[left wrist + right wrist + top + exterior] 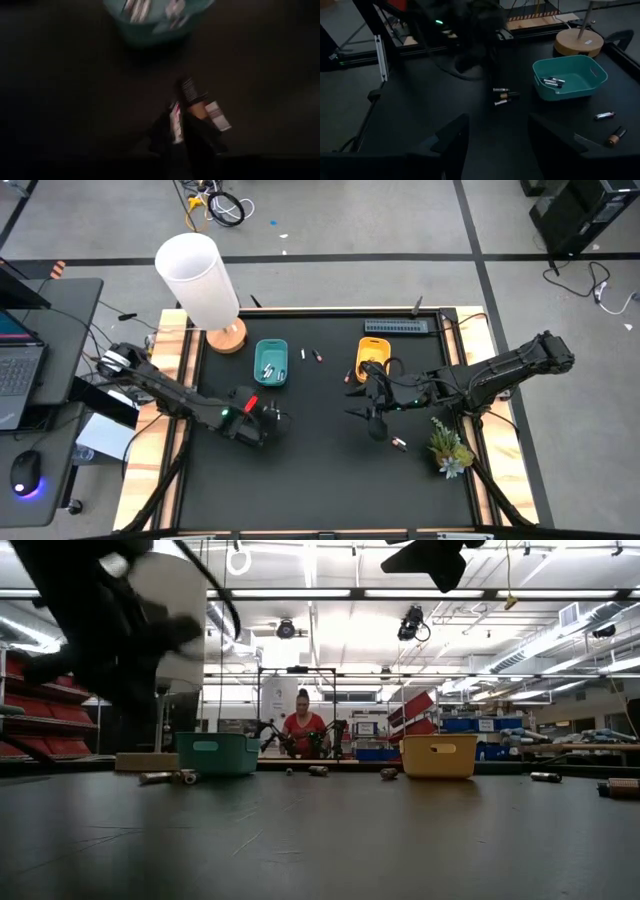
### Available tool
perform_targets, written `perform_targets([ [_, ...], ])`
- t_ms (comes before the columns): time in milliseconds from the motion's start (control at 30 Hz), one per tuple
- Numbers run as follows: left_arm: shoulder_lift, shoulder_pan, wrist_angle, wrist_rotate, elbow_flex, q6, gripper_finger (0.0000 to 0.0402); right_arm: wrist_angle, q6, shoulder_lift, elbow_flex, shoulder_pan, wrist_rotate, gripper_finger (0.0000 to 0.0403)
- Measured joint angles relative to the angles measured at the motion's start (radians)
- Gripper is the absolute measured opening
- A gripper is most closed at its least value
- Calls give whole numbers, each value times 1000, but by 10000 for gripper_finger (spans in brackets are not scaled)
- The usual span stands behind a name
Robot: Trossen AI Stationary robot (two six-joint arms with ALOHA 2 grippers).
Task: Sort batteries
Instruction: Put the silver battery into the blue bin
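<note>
The black desk carries a teal tray with several batteries inside. In front of this tray, the left gripper stands over three loose batteries; I cannot tell how far it is open. Right of the tray, near the yellow tray, the right gripper hangs open and empty.

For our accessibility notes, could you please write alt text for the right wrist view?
The right gripper, open, hovers over the dark table facing three loose batteries beside a teal tray holding more. Two further batteries lie nearer; the left arm looms behind.
</note>
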Motion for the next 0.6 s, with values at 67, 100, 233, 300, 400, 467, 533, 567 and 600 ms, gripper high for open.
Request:
perform_targets([
  [67, 1, -54, 18, -117, -1, -51, 74, 1, 0, 0, 0, 0, 0, 209],
  [100, 6, -81, 24, -172, -12, -75, 77, 2, 0, 0, 0, 0, 0, 209],
  [233, 68, -144, 102, -324, -45, -95, 79, 9, 1, 0, 0, 0, 0, 209],
  [300, 110, -150, 114, -341, -55, -92, 80, 16, 1, 0, 0, 0, 0, 209],
  [400, 172, -152, 125, -338, -58, -92, 84, 14, 1, 0, 7, 1, -1, 208],
  [467, 206, -152, 151, -341, -56, -92, 94, 17, 1, 0, 18, 1, -1, 208],
  [533, 239, -152, 160, -339, -57, -92, 113, 17, 0, 0, 27, 1, -1, 208],
  [567, 254, -152, 177, -340, -57, -92, 124, 17, 0, 0, 30, 1, -2, 208],
  [600, 270, -152, 196, -340, -56, -93, 137, 16, 0, 0, 33, 1, -2, 208],
])
